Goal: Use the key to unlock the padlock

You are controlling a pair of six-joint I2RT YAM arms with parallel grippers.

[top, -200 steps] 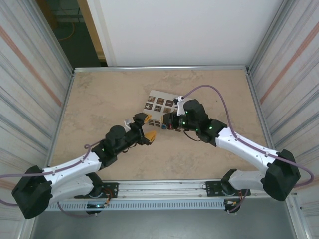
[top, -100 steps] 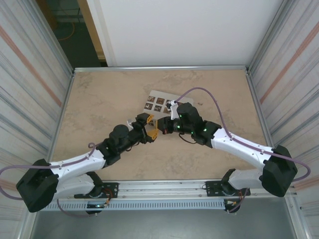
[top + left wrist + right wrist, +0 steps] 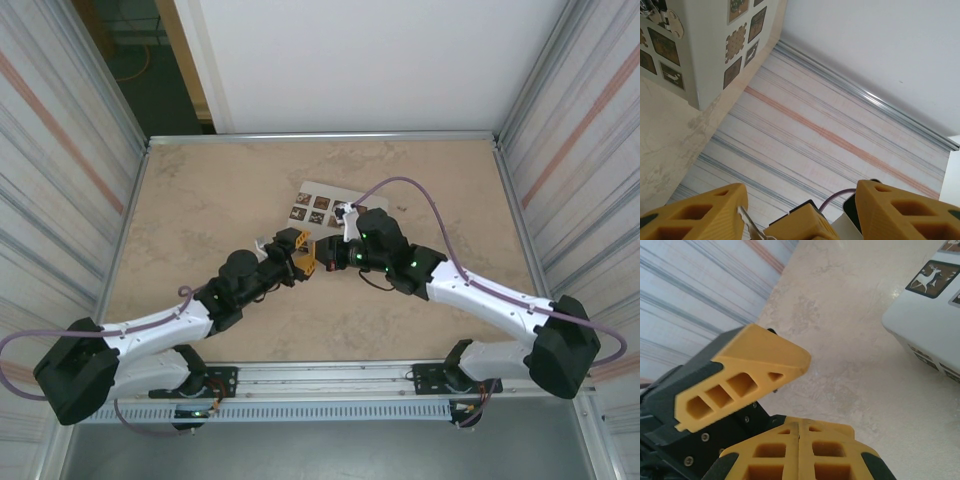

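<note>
Found both pincers nose to nose just in front of the white box (image 3: pixel 322 205), on its near side, well above the marbled surface (image 3: pixel 200 200). Saw the left pincer (image 3: pixel 297 253) stretched in from the box's near-left, its yellow fingers (image 3: pixel 697 212) spread wide apart and closed on nothing. Saw the right pincer (image 3: pixel 799 430) stretched in from the box's near-right, its two yellow pads (image 3: pixel 770 455) pressed flat together with only a seam between. Could not tell of anything thin pinched there.

From the left wrist, noted the closed tip of the right pincer sitting inside the gap of the open left one. Just beside that tip, spotted a pale metal sliver (image 3: pixel 746 220) close against the left-hand finger, with too little of it seen to call it the key. From the right wrist, noted one left-pincer finger lying across and just above the closed pads, blocking the spot beneath.

Could not place the padlock, given the patch in front of the box crowded by both pincers and their arms.

Noted dark patterned squares on the box's top and side. Beyond the box, saw a white wall panel (image 3: pixel 815 145) rising from the surface's edge.
</note>
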